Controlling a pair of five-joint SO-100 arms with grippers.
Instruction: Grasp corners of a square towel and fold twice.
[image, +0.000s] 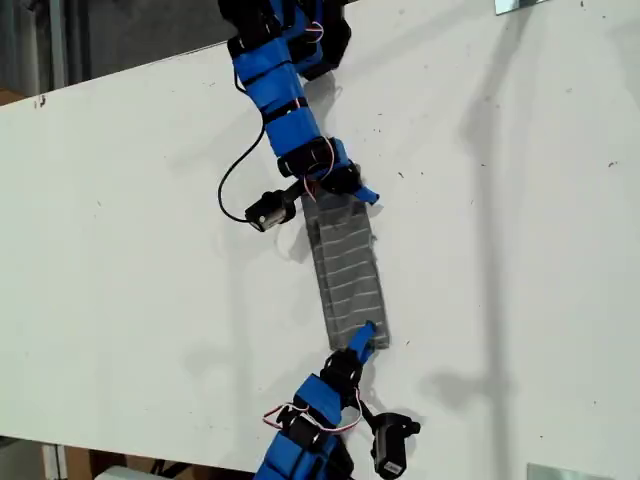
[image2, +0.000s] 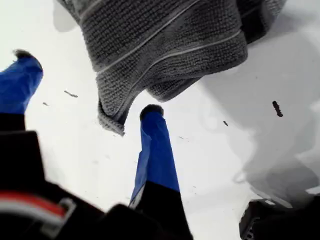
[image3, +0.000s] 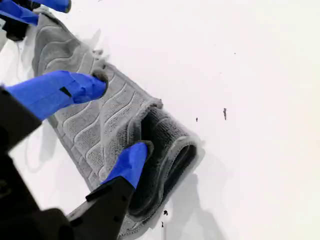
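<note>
The towel (image: 348, 265) lies on the white table as a narrow grey striped strip, folded, running from the upper arm to the lower arm in the exterior view. My first gripper (image: 345, 195) is at its upper end and stands open (image2: 87, 82). The towel's end (image2: 165, 45) and one corner (image2: 112, 125) lie just past the fingertips, with nothing between them. My second gripper (image: 362, 338) is at the lower end, open (image3: 121, 114) over the towel (image3: 70, 130). One fingertip (image3: 100, 80) hovers above the top and the other (image3: 142, 147) above the folded end.
The white table (image: 500, 250) spreads wide on both sides of the towel. A black cable (image: 232, 185) loops beside the upper arm. Metal plates sit at the exterior view's top right (image: 520, 5) and bottom right (image: 565, 472). The table's edge runs along the exterior view's bottom left.
</note>
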